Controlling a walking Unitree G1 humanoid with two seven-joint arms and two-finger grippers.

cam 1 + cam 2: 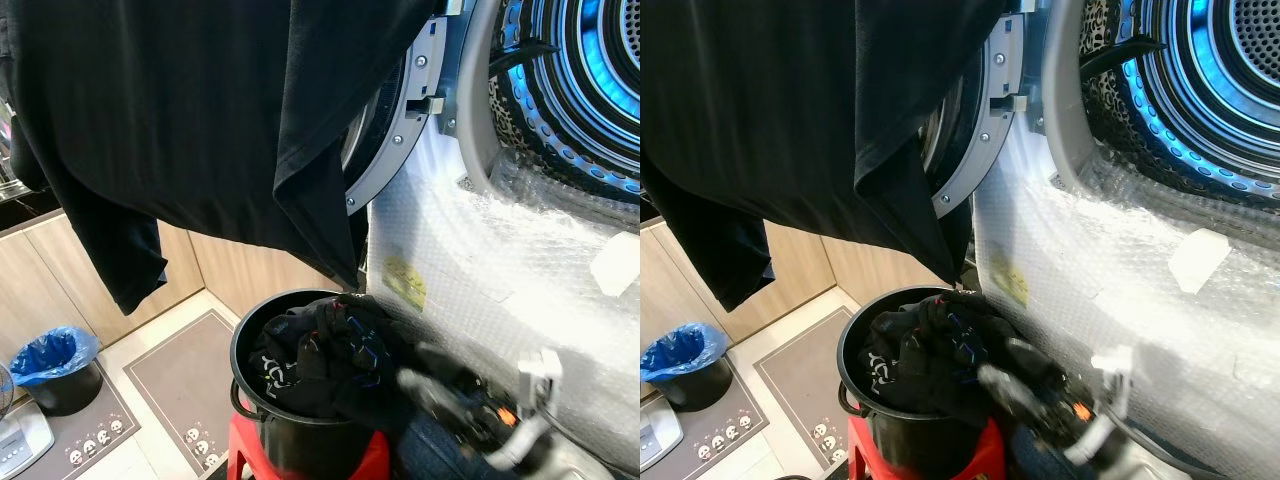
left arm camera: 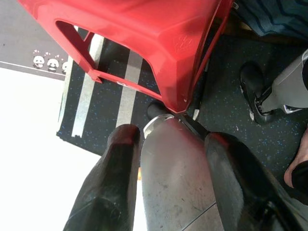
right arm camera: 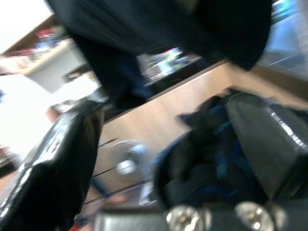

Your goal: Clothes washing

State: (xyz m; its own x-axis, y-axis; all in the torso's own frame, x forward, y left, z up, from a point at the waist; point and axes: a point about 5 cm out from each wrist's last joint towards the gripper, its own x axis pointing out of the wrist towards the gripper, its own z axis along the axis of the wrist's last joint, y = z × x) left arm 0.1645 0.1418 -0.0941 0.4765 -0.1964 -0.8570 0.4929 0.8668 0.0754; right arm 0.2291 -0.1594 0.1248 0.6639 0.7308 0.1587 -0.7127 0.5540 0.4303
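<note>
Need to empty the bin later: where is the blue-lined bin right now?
The blue-lined bin stands on the floor at far lower left of the eye views, before the wooden cabinets, left of the grey mat.

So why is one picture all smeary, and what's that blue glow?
The right wrist view is smeared by motion blur, so the dark clothes and the black fingers look soft. In the eye views the washer drum glows blue from its own light, and the bubble wrap below it shines white. The left wrist view is sharp, with a glaring white floor.

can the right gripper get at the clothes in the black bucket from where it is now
Probably yes: the right gripper is open at the rim of the black bucket, beside the dark clothes, with nothing between them.
</note>
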